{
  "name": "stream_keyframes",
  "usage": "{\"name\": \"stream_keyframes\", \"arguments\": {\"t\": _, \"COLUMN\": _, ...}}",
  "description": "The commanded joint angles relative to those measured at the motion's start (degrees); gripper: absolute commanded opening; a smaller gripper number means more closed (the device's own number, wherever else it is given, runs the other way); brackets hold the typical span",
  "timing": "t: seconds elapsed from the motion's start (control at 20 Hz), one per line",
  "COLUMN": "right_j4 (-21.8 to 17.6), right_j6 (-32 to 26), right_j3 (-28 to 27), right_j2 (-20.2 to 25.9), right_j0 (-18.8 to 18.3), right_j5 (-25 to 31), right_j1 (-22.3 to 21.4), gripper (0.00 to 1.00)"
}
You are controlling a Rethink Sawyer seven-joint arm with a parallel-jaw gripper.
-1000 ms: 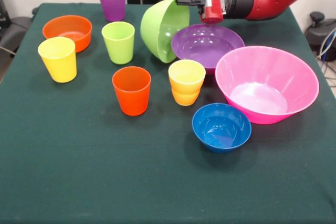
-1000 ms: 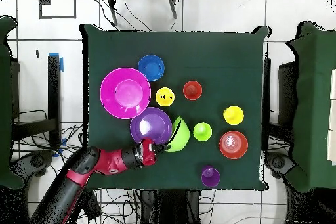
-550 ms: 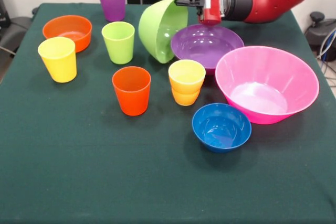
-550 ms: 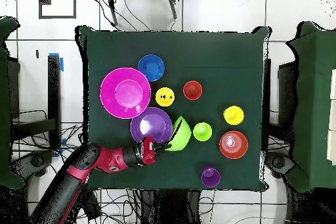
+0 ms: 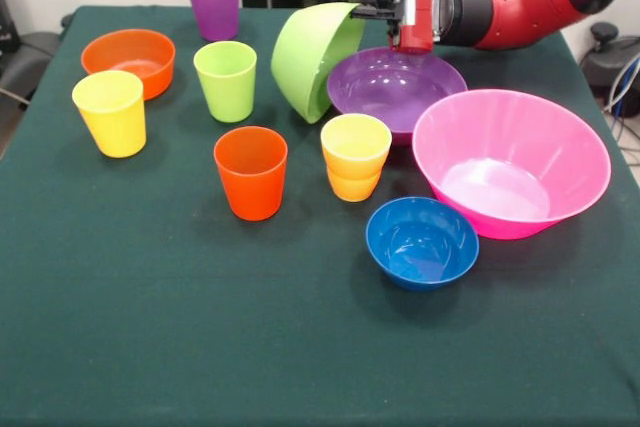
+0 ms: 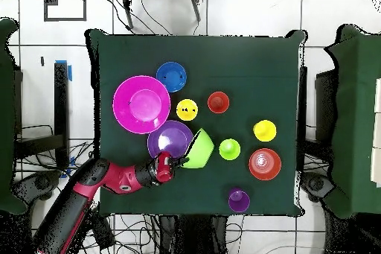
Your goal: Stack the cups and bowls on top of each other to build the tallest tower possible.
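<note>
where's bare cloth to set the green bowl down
Widest free patch: the near strip of the table, in front of the orange-red cup and blue bowl. Crowded: the green bowl hangs tilted in the gripper beside the purple bowl.

Tilted bowl (image 5: 308, 55) leans beside middle bowl (image 5: 396, 87), behind stacked cups (image 5: 355, 155).

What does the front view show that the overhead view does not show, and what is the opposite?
Only the front view shows that the yellow-orange cup is one cup nested in another.

Only the overhead view shows the whole table with the tiled floor around it, and more of the arm's length.

Both show the gripper shut on the lime green bowl's rim beside the purple bowl, the pink bowl and the blue bowl.
</note>
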Motion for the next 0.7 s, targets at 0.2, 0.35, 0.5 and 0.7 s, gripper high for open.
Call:
{"name": "stream_keyframes", "arguments": {"t": 0.2, "right_j4": -4.8, "right_j6": -10.0, "right_j3": -11.0, "right_j2": 10.1, "right_j0": -1.0, "right_j5": 4.7, "right_j1": -1.8, "gripper": 0.0}}
{"name": "stream_keyframes", "arguments": {"t": 0.35, "right_j4": -6.3, "right_j6": -9.6, "right_j3": -11.2, "right_j2": 11.1, "right_j0": -0.8, "right_j5": 5.4, "right_j1": -2.3, "gripper": 0.0}}
{"name": "stream_keyframes", "arguments": {"t": 0.5, "right_j4": -7.5, "right_j6": -9.5, "right_j3": -11.5, "right_j2": 11.8, "right_j0": -0.9, "right_j5": 5.9, "right_j1": -2.6, "gripper": 0.0}}
{"name": "stream_keyframes", "arguments": {"t": 0.7, "right_j4": -10.0, "right_j6": -11.2, "right_j3": -12.8, "right_j2": 12.5, "right_j0": -1.2, "right_j5": 7.0, "right_j1": -2.8, "gripper": 0.0}}
